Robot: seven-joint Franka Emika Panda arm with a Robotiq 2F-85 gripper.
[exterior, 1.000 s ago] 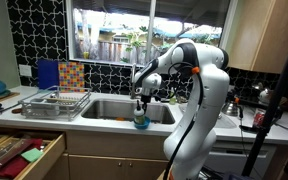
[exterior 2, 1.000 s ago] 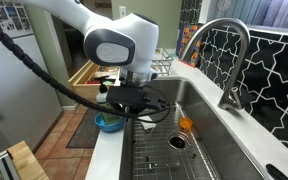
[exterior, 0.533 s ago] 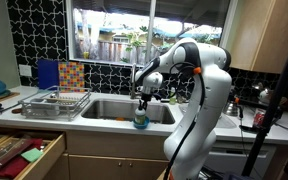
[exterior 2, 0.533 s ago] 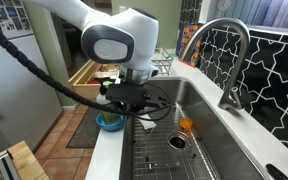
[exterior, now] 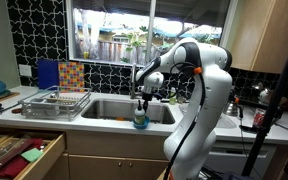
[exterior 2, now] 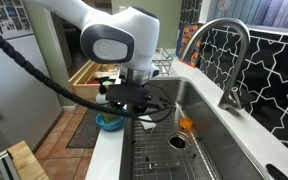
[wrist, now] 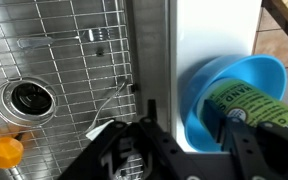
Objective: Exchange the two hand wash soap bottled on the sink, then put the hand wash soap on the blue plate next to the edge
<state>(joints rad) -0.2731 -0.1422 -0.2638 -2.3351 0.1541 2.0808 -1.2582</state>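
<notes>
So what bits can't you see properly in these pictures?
- Soap bottle: wrist view, partly hidden by the jaws, cut off by the edge.
- Blue plate: exterior view, mostly behind the jaws.
- Orange thing in the sink: too blurry to name.
- Whether the jaws grip: unclear.

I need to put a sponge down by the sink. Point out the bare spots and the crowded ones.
Free: the pale counter strip between the sink and the counter edge, past the blue plate; also the wire grid between the drain and the near wall. Crowded: the blue plate, holding the soap bottle, with the gripper over it.
</notes>
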